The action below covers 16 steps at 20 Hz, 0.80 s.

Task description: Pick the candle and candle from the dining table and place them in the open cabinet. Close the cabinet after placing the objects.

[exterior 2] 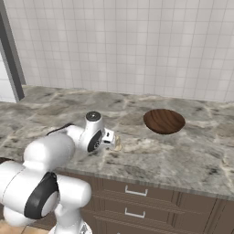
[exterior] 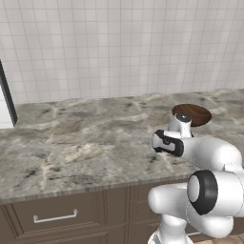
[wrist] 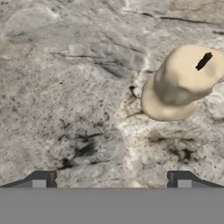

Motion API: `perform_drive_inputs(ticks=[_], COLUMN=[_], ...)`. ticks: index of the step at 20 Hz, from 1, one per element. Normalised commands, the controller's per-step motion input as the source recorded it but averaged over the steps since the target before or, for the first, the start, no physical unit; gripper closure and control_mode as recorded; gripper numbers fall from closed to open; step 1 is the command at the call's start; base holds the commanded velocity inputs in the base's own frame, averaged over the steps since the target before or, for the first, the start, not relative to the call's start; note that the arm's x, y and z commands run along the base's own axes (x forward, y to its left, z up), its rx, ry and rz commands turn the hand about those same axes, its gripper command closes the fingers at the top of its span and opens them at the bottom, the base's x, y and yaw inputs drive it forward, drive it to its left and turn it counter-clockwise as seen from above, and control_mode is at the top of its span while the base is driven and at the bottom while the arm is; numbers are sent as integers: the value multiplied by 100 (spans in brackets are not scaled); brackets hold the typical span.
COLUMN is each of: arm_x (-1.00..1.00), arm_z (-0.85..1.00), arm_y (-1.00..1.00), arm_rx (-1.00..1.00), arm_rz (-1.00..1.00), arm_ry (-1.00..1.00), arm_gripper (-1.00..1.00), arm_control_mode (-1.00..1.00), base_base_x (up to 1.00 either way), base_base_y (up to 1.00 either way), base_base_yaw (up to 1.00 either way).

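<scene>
Setting: rendered kitchen. Evidence: white tiled wall (exterior: pixel 119 43); long grey-brown marbled stone countertop (exterior: pixel 71 143); dark brown drawer fronts (exterior: pixel 55 214) with short silver pulls; brown round bowl (exterior 2: pixel 164 120) on the stone.

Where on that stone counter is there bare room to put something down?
The widest bare patch is the countertop left of the arm, between the tiled wall and the front edge. It is crowded on the right, where the brown bowl sits and the cream candle stands just ahead of the open jaws.
</scene>
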Motion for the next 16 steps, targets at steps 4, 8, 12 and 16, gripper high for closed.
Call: perform_drive_inputs(ticks=[4, 8, 12, 16], arm_x=[46, 13, -4, -24], arm_z=[0, 0, 0, 0], arm_y=[0, -4, -3, -3], arm_rx=[3, 0, 0, 0], arm_rz=[-2, -4, -5, -5], arm_ry=[0, 0, 0, 0], arm_gripper=[-100, -100, -100, -100], arm_control_mode=[-100, -100, -100, -100], base_base_x=[0, 0, 0, 0], base_base_y=[0, 0, 0, 0], base_base_yaw=[0, 0, 0, 0])
